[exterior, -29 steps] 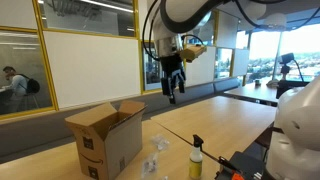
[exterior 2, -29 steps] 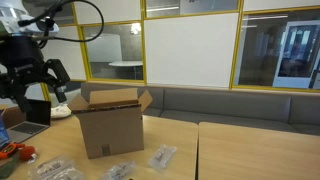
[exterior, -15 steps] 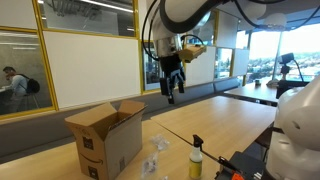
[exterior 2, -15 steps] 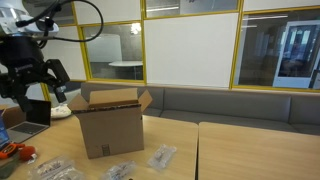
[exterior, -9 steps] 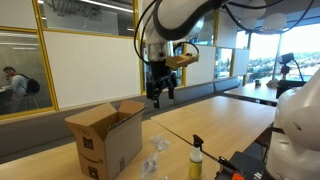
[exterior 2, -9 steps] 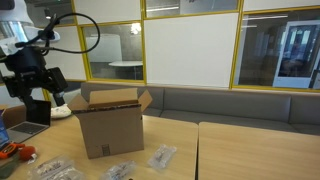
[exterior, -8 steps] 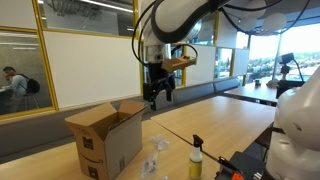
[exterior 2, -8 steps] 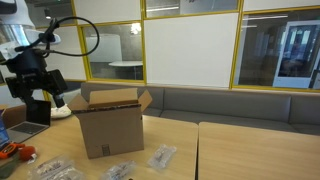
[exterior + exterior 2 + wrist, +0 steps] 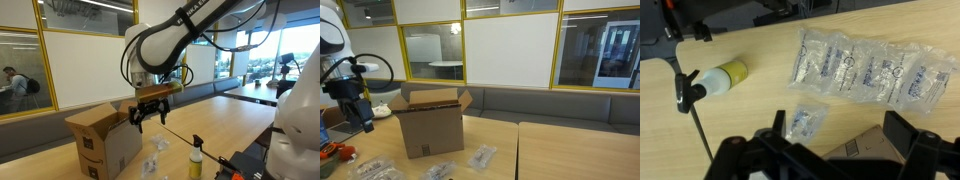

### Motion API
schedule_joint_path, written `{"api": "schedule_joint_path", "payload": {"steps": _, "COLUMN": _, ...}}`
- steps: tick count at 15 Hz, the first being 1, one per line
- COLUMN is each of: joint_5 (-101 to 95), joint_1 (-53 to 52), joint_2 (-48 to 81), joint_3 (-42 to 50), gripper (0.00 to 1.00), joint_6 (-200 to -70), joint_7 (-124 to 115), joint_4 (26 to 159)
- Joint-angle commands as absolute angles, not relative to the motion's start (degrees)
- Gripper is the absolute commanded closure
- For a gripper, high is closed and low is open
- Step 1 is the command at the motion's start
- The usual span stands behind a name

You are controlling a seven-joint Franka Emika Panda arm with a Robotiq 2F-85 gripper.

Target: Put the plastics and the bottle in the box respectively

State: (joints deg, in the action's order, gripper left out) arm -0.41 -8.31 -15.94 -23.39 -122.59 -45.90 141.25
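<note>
Gripper: the gripper is hanging in the air above the table, just beside the box. Its jaws are standing wide apart and carrying nothing.
Fingers: in the wrist view the dark fingers are reaching in from the bottom edge. They are framing bare tabletop and a corner of the box.
Box: the cardboard box is sitting upright on the table with its flaps folded open. It is showing in both exterior views, and nothing can be seen inside it from these angles.
Plastics: the clear plastic packets are all lying flat on the table, outside the box.
Strip of packets: a joined strip of packets is stretching across the upper right of the wrist view.
Small packet: a small packet is lying just below the strip, nearer the fingers.
More packets: in an exterior view, more packets are lying on the tabletop in front of the box.
Bottle: the bottle is standing upright on the table, well apart from the box (yellowish body, black spray top). In the wrist view it is sitting to the left of the strip, not touching it.
Gap: a thin dark gap is running between two tabletops close to the bottle.
Table: the light wooden table is bearing the box, the packets and the bottle.
</note>
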Motion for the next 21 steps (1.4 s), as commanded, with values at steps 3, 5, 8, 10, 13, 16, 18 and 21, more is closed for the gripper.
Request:
{"api": "schedule_joint_path", "payload": {"steps": 3, "joint_5": -2.94, "joint_1": -9.95, "joint_2": -6.58, "joint_3": -23.71, "gripper": 0.00, "joint_6": -133.70, "joint_7": -60.46, "joint_4": 144.37}}
{"api": "schedule_joint_path", "payload": {"steps": 5, "joint_5": -3.74, "joint_1": -10.48, "joint_2": -3.02, "joint_3": -22.87, "gripper": 0.00, "joint_6": -138.90, "joint_7": -63.50, "joint_4": 146.31}}
{"api": "schedule_joint_path", "payload": {"steps": 8, "joint_5": -6.17, "joint_1": -10.85, "joint_2": 2.65, "joint_3": -20.52, "gripper": 0.00, "joint_6": -147.26, "joint_7": -67.33, "joint_4": 149.27}}
{"api": "schedule_joint_path", "payload": {"steps": 10, "joint_5": -7.45, "joint_1": -11.14, "joint_2": 6.69, "joint_3": -17.90, "gripper": 0.00, "joint_6": -151.81, "joint_7": -67.92, "joint_4": 150.17}}
{"api": "schedule_joint_path", "payload": {"steps": 13, "joint_5": -10.18, "joint_1": -12.15, "joint_2": 12.68, "joint_3": -12.64, "gripper": 0.00, "joint_6": -156.38, "joint_7": -67.66, "joint_4": 149.72}}
{"api": "schedule_joint_path", "payload": {"steps": 16, "joint_5": -10.85, "joint_1": -13.88, "joint_2": 19.12, "joint_3": -7.24, "gripper": 0.00, "joint_6": -159.95, "joint_7": -66.60, "joint_4": 148.15}}
{"api": "schedule_joint_path", "payload": {"steps": 18, "joint_5": -8.33, "joint_1": -14.41, "joint_2": 23.07, "joint_3": -5.51, "gripper": 0.00, "joint_6": -162.58, "joint_7": -64.90, "joint_4": 147.23}}
{"api": "schedule_joint_path", "payload": {"steps": 21, "joint_5": -3.78, "joint_1": -14.50, "joint_2": 27.69, "joint_3": -5.60, "gripper": 0.00, "joint_6": -166.04, "joint_7": -62.65, "joint_4": 145.55}}
